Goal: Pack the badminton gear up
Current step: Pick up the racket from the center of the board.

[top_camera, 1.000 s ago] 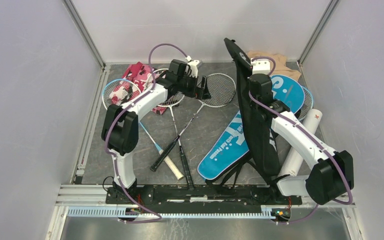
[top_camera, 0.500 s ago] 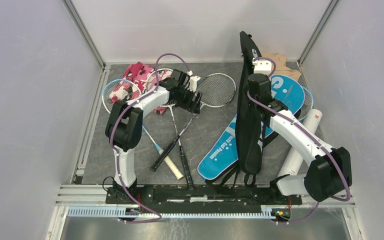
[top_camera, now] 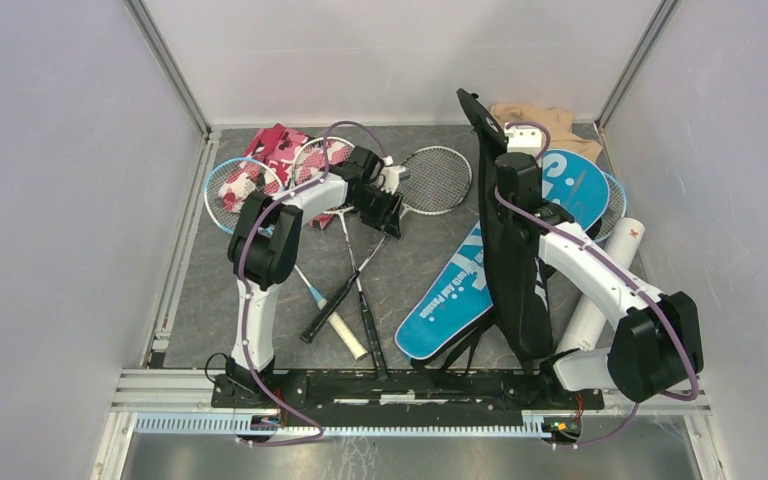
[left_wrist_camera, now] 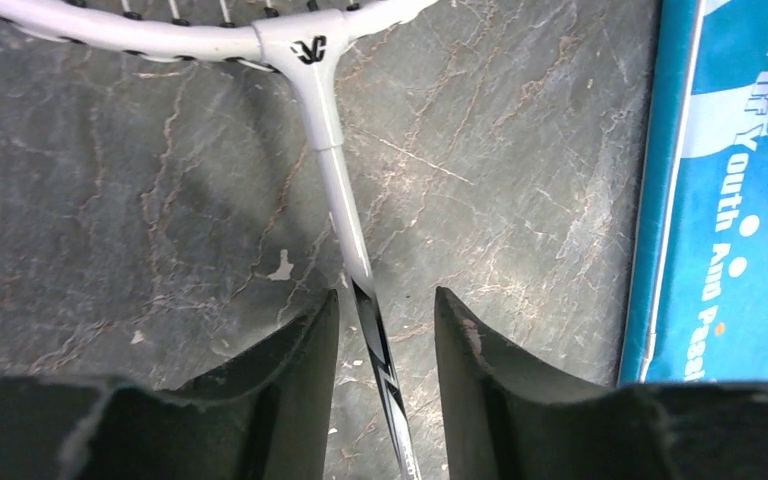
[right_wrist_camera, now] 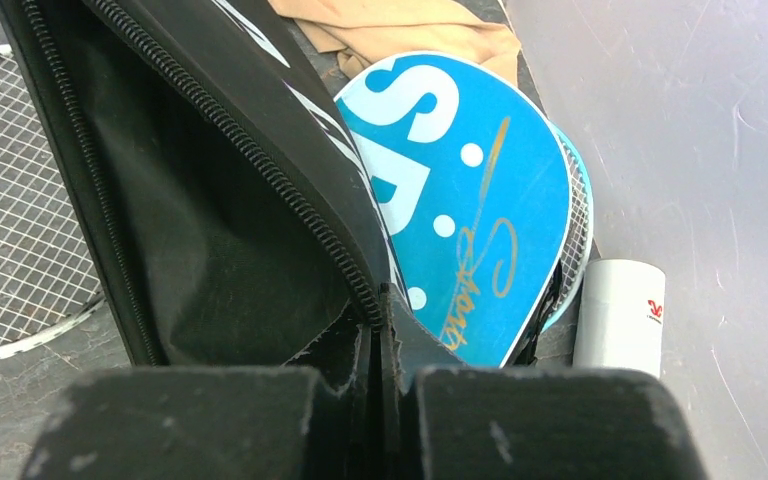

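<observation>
Item: white racket (left_wrist_camera: 332,150), far-middle tabletop, shaft lying between the half-parted, not yet clamped fingers of the left gripper (left_wrist_camera: 385,330); advise centring the shaft before pinching, while the right gripper (right_wrist_camera: 380,320), pinched on the black cover (right_wrist_camera: 210,200) edge, holds it upright and unzipped.

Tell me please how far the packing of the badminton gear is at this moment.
Done: nothing looks packed yet. In hand: the right end effector holds the black cover up, unzipped; the left end effector straddles a silver racket's shaft, jaws not yet closed on it. Left: the other rackets, the white tube and the blue cover lie on the table.
</observation>
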